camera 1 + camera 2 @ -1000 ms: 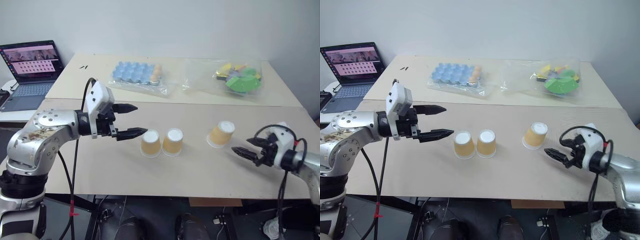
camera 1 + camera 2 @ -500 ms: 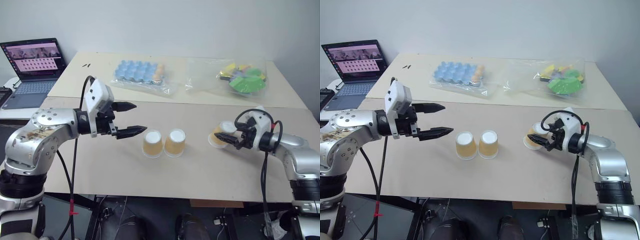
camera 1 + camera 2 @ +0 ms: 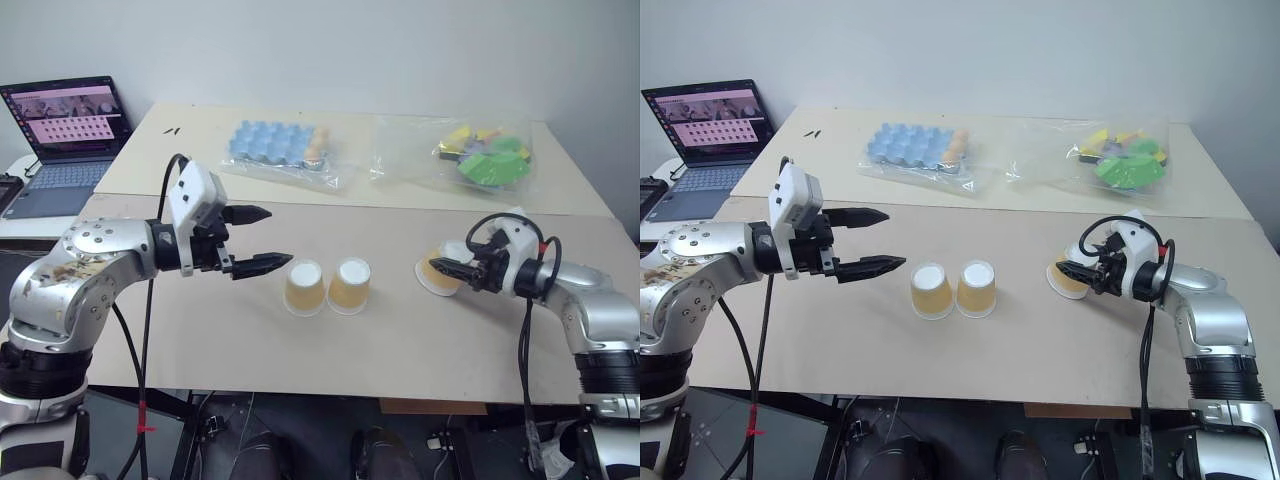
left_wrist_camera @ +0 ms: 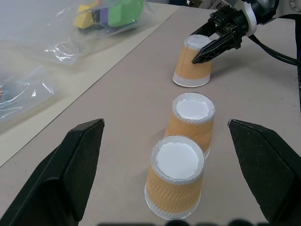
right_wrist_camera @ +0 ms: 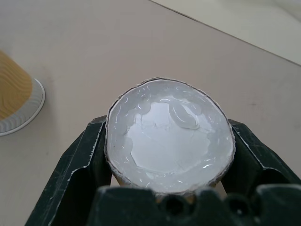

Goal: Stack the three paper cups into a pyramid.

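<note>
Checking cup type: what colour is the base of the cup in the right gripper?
White, seen best in the right wrist view: the cup.

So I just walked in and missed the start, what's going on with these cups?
The right gripper has closed on the lone upside-down cup on the table. The other two cups stand upside down side by side, with nothing on top yet. The left gripper hovers open beside them.

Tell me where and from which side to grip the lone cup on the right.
Grip the lone cup high on its tapered tan wall, just under the white base, coming level from the robot's right. It stands inverted, so that narrow end fits between the fingers; the right gripper already brackets it there.
</note>
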Robot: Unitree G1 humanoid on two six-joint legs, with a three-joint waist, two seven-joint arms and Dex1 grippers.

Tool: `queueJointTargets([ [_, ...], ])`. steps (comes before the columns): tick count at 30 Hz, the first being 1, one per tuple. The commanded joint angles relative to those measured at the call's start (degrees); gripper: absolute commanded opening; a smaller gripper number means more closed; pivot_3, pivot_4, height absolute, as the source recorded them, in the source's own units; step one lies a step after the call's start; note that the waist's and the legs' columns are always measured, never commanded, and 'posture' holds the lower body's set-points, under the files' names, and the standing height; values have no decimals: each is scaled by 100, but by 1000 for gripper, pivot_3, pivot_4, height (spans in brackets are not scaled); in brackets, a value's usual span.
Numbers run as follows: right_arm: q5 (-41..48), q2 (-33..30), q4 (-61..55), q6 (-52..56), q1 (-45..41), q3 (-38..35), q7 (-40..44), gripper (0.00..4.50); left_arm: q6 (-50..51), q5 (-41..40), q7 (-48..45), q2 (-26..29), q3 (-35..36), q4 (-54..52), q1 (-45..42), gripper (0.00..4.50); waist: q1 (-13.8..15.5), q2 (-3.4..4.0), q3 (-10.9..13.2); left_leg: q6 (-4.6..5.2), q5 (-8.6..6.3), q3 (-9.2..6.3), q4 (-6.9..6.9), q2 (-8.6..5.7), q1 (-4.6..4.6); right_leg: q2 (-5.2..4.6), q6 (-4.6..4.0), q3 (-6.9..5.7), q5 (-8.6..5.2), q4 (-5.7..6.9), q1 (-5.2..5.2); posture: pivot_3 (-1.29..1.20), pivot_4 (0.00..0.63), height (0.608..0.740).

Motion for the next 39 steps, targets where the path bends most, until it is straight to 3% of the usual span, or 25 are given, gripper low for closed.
queueJointTargets([
  [1,156,-182,-557,155,-529,-55,126,2793,-159,108,36,156,280,-58,182,4500,-20,2,1,0,0,0,0,0,0,0,0,1,0,0,-1,0,150,733],
  [8,295,-158,-667,606,-2115,574,841,2793,-174,158,109,168,416,-76,484,4500,-31,17,11,-1,0,3,-2,5,1,1,-1,3,0,5,-9,0,150,733],
  [15,622,385,-539,1040,-3434,1579,2130,2793,-122,130,195,151,471,-152,604,4500,-11,17,11,1,-1,2,-3,1,-23,0,-2,-5,0,4,-25,0,150,733],
  [21,644,402,-453,1223,-3499,1923,2756,2793,-77,89,284,169,545,-261,685,4500,34,17,11,9,-6,-3,4,-1,-33,-1,-2,-19,1,4,-18,0,150,733],
  [39,224,792,-243,990,-3544,2305,2900,2793,-23,55,436,166,555,-328,641,4500,-18,16,11,9,-6,-2,2,-2,-33,-2,-2,-17,0,8,-23,0,150,733],
])
